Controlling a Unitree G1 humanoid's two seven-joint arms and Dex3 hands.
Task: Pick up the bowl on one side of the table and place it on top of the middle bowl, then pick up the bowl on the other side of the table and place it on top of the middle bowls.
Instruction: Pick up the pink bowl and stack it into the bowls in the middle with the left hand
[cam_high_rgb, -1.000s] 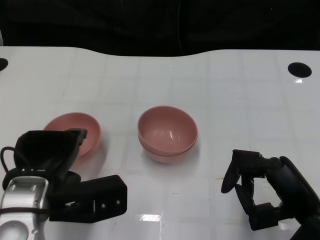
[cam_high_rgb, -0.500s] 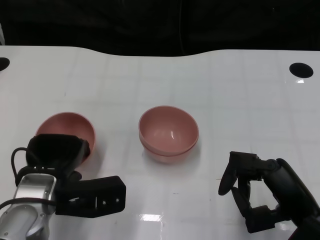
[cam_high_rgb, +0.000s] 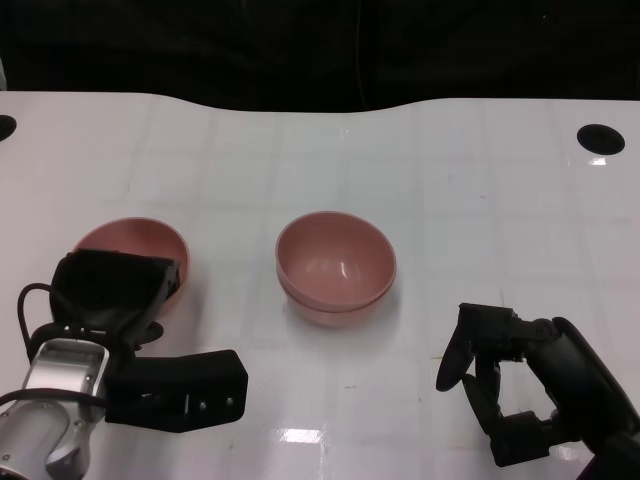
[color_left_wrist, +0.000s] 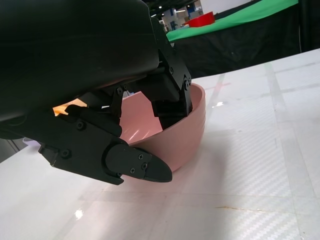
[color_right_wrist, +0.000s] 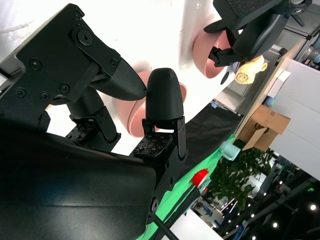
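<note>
Since the earlier frame the left robot hand (cam_high_rgb: 115, 290) has moved slightly forward, away from the robot, and settled over the near rim of the left bowl (cam_high_rgb: 140, 240), and the bowl has shifted a little with it. The right robot hand has hardly moved.

The left robot hand now grips the left bowl at its near edge. The left wrist view shows fingers (color_left_wrist: 167, 95) hooked inside the pink wall while the thumb (color_left_wrist: 135, 167) lies along the outside, so the rim is pinched between them. The bowl appears tipped slightly toward the hand, with its base at or just off the white worktop (cam_high_rgb: 480, 200); which of the two cannot be told.

To the right, well apart, the middle stack (cam_high_rgb: 335, 265) stands at the centre of the worktop: one pink bowl already nested in another. Beyond it, the right robot hand (cam_high_rgb: 500, 385) rests near the front edge, fingers closed and holding nothing.

The risk ahead lies in that one-sided hold. Gripped only at the rim, the bowl may swing or slip as it lifts. If it arrives tilted or off-centre, it could knock the stack or sit crooked on top.
</note>
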